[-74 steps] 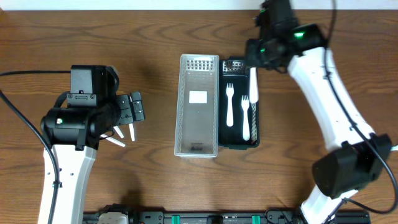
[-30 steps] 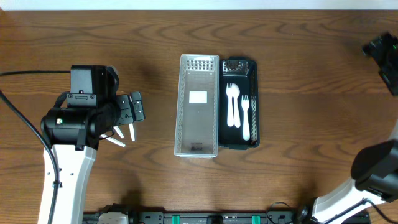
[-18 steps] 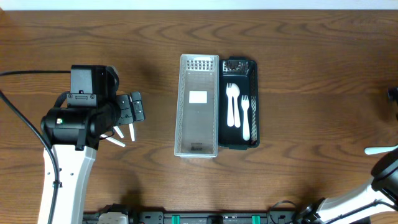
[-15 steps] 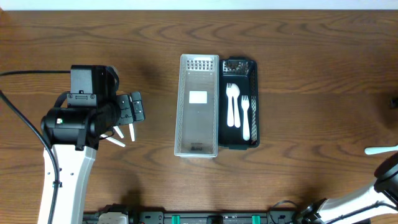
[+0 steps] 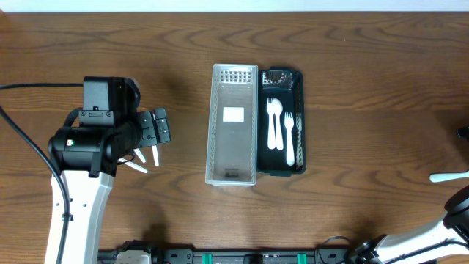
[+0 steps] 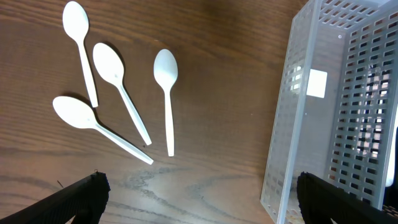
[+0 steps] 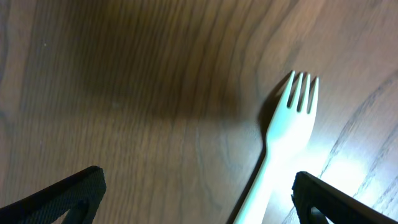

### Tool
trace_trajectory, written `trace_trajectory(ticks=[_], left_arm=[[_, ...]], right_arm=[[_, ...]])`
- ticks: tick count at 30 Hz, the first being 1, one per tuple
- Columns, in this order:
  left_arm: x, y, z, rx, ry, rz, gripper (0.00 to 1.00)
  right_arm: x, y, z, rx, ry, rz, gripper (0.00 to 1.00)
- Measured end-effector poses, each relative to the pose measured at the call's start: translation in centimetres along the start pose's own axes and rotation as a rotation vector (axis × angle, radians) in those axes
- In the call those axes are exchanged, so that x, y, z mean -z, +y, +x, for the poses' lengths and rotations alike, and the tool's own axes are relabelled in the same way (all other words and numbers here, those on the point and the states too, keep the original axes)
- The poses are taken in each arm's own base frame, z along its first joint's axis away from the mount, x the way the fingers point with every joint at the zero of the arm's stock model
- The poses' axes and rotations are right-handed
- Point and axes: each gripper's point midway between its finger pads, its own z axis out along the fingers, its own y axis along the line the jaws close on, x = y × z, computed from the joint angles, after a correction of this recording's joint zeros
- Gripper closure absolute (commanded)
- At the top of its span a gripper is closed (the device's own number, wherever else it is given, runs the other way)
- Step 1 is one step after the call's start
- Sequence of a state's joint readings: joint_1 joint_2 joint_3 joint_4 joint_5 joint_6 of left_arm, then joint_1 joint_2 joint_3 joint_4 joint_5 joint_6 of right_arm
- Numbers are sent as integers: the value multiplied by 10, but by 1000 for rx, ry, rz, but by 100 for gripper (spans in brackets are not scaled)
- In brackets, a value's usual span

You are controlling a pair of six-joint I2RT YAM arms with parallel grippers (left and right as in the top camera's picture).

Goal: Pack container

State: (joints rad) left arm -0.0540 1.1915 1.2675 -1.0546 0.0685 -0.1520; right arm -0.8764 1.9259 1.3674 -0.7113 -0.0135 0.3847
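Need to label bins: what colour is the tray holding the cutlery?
Black; the narrow slotted plastic tray shows best overhead.

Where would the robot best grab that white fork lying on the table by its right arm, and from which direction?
Probably the slim neck just below the tines of the fork, coming straight down from above with one finger on either side. It lies flat on the table, so only its thin side edges can be pinched, and the neck is narrower than the head.
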Motion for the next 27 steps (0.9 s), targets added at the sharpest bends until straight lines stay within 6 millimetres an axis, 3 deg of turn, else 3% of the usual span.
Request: trace_trajectory(ticks=[4,11,27], left_arm=[[0,0,0,0,0,0,2],[0,0,0,0,0,0,2],[0,0,0,0,0,0,2]], right_arm=[[-6,-9,-2,-15,9,8,1],[-35,-28,12,-45,90,47,1],[-37,-48,5,-94,79,58,1]])
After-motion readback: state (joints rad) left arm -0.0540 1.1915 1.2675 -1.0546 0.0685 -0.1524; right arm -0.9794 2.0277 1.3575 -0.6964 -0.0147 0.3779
